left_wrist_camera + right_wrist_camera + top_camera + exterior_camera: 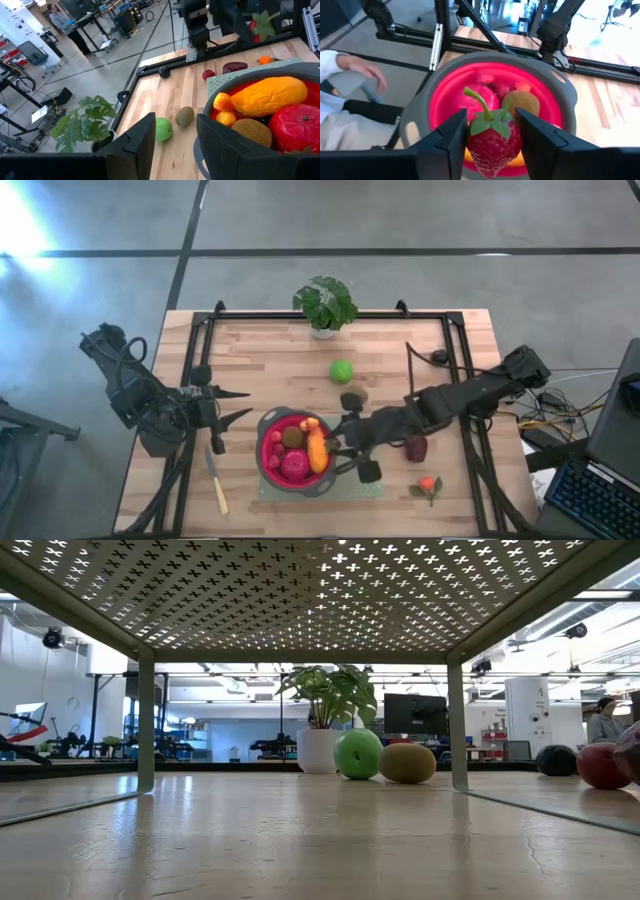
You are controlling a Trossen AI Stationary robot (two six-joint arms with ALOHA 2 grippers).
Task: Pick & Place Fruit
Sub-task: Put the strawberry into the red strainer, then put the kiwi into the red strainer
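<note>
The right claw (492,145) hovers above the red bowl (445,95) near the front of the wooden surface (270,360), its fingers clamped on a toy strawberry (492,142) with green leaves and stem pointing up. In the high view the right arm reaches across from the right edge, so its claw (345,445) sits at the bowl's (268,430) right rim.

The bowl already holds an orange elongated piece (267,95), a red pomegranate (297,125), a kiwi (250,131) and two small orange pieces. Outside it lie a green ball (341,370), a second kiwi (354,397) just beside it, a dark-red lump (416,448) and a tiny orange fruit (428,484) near the front right corner.

The left claw (235,405) waits at the bowl's left, its fingers partly open and holding nothing; a pale-handled knife (216,485) lies in front of it. A potted plant (325,305) stands at the far edge.

The step in hand appears to be the drop: the strawberry is carried over the bowl and not yet released. The next move likely calls for parting the fingers over the open red interior, then heading for the loose fruit.
</note>
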